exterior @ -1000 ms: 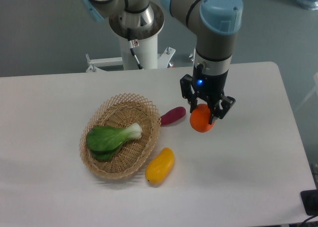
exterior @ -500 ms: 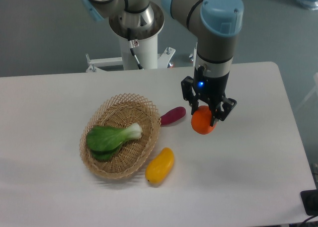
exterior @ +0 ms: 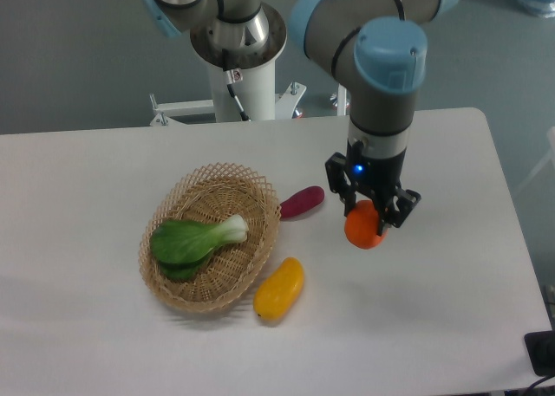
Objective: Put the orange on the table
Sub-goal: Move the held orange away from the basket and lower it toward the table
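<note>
The orange [exterior: 363, 228] is a small round bright orange fruit held between my gripper's fingers. My gripper [exterior: 368, 214] is shut on it, right of the purple vegetable and right of the basket. The orange hangs well above the white table [exterior: 451, 283]; it does not touch the surface. The fingers hide the top of the orange.
A wicker basket [exterior: 178, 287] with a green leafy vegetable [exterior: 192, 240] stands left of centre. A purple oblong vegetable [exterior: 302, 202] lies by the basket's right rim. A yellow-orange oblong fruit [exterior: 279, 288] lies in front of the basket. The arm's base post [exterior: 243, 84] stands at the back.
My gripper has moved a little to the right and down toward the table, with the orange still held in it. The other things have not moved.
</note>
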Available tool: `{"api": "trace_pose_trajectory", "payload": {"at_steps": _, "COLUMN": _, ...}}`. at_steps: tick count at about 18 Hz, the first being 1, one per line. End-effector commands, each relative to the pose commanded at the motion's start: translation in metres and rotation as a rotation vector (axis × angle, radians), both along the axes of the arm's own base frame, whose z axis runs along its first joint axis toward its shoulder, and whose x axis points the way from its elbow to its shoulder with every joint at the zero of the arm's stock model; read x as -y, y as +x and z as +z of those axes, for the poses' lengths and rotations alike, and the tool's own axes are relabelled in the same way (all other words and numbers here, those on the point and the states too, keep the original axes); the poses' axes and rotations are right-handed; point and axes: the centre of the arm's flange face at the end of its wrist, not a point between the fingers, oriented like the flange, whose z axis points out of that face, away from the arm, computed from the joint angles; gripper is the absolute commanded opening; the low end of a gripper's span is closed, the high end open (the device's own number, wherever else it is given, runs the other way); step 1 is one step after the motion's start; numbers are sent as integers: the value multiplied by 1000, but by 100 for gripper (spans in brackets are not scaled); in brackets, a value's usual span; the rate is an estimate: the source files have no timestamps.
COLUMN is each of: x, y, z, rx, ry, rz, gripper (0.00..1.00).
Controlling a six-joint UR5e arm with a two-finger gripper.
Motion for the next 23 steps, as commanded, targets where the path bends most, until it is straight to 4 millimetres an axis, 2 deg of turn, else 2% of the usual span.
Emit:
{"api": "trace_pose_trajectory", "payload": {"at_steps": 4, "x": -5, "y": -7, "z": -25, "rx": -38, "ry": -44, "rz": 72, "gripper": 56}}
{"api": "trace_pose_trajectory", "payload": {"at_steps": 9, "x": -15, "y": -1, "z": -80, "rx": -60, "ry": -92, "rz": 57, "gripper": 56}}
{"api": "trace_pose_trajectory", "payload": {"at_steps": 12, "x": -18, "y": 1, "z": -104, "rx": -35, "ry": -104, "rz": 53, "gripper": 56}}
{"api": "trace_pose_trajectory", "payload": {"at_steps": 16, "x": -21, "y": -1, "z": -123, "rx": -16, "ry": -112, "rz": 77, "gripper": 56}}
{"api": "trace_pose_trajectory", "payload": {"at_steps": 19, "x": -22, "y": -1, "z": -132, "rx": -15, "ry": -123, "rz": 84, "gripper": 56}}
{"api": "trace_pose_trajectory", "payload": {"at_steps": 23, "x": -25, "y": 1, "z": -139, "rx": -66, "ry": -219, "rz": 34, "gripper": 56}}
